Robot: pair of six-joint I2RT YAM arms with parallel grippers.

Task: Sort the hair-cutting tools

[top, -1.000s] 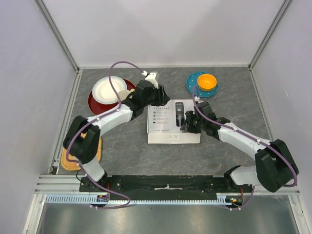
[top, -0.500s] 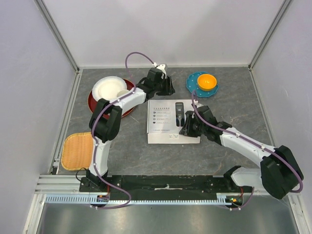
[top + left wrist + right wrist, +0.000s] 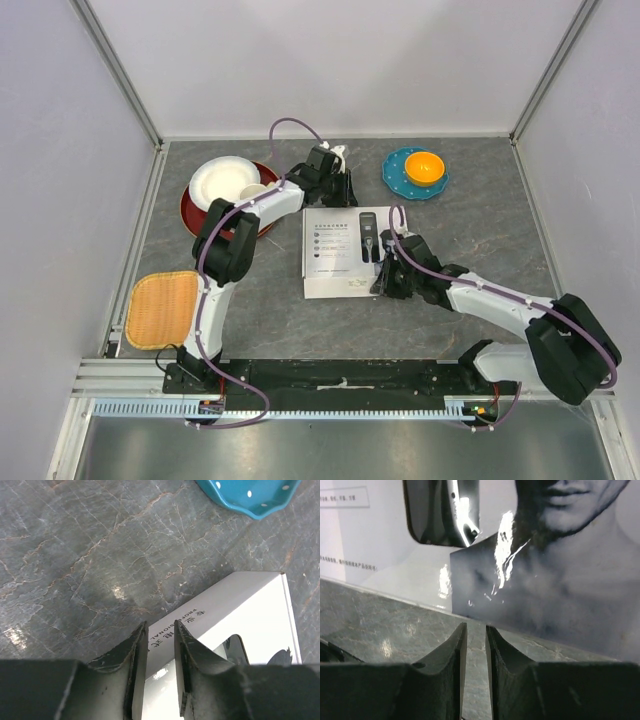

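Overhead, a white box lies mid-table with the hair clipper showing through its window, the left gripper at its far edge and the right gripper at its near right edge. Closer, the left wrist view shows nearly closed, empty jaws over the box's printed edge, beside a teal plate. Lastly, the right wrist view shows nearly closed, empty jaws facing the box side with its printed face, unreadable from above; turning the box seems next, needing a steady grip.

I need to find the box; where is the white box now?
In the top view, the white box lies mid-table, between the left tool and the right tool.
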